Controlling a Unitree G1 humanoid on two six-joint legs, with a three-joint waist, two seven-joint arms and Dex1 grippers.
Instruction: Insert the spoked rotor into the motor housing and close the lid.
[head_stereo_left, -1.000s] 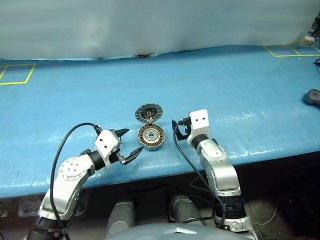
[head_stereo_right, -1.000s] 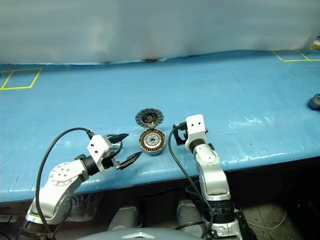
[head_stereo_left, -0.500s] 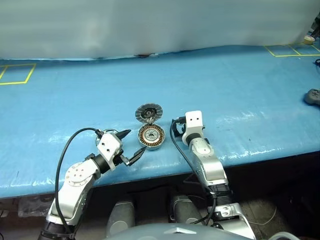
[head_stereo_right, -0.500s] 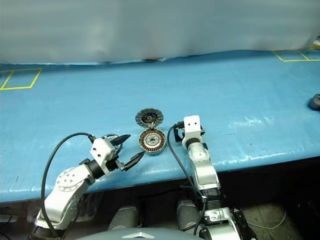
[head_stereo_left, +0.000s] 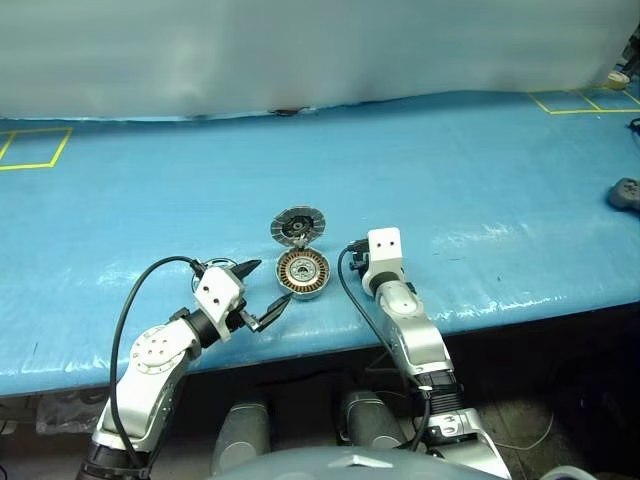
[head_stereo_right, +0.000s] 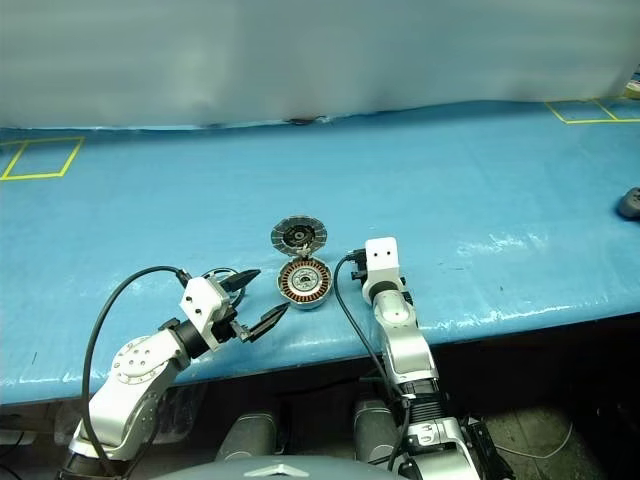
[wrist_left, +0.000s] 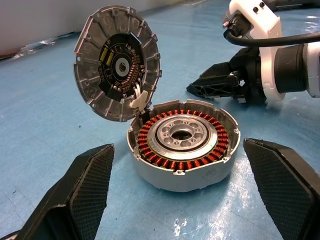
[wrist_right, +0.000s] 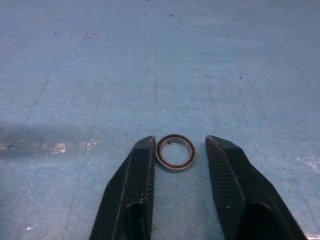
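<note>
The motor housing (wrist_left: 182, 145), a round silver cup with copper windings and a central hub, sits near the table's front edge. Its lid (wrist_left: 117, 62) stands tilted up at the far rim, ribbed grey face towards me. My left gripper (head_stereo_left: 273, 280) is open, its fingers spread to either side of the housing without touching it. Right of the housing, my right gripper (wrist_right: 180, 140) reaches low over the table. A ball bearing (wrist_right: 174, 167) shows as a small silver ring with a dark inner band, flat between the right fingers; one finger touches it and a thin gap remains at the other.
The blue table cover (head_stereo_left: 480, 200) runs far back to a pale wall. Yellow tape squares (head_stereo_left: 35, 148) mark the far corners. A grey object (head_stereo_left: 625, 192) lies at the right edge. Black cables loop off both wrists, close to the front edge.
My right arm has moved left and sunk, bringing its gripper down to the table beside the housing. The left gripper, housing and lid have kept their places.
</note>
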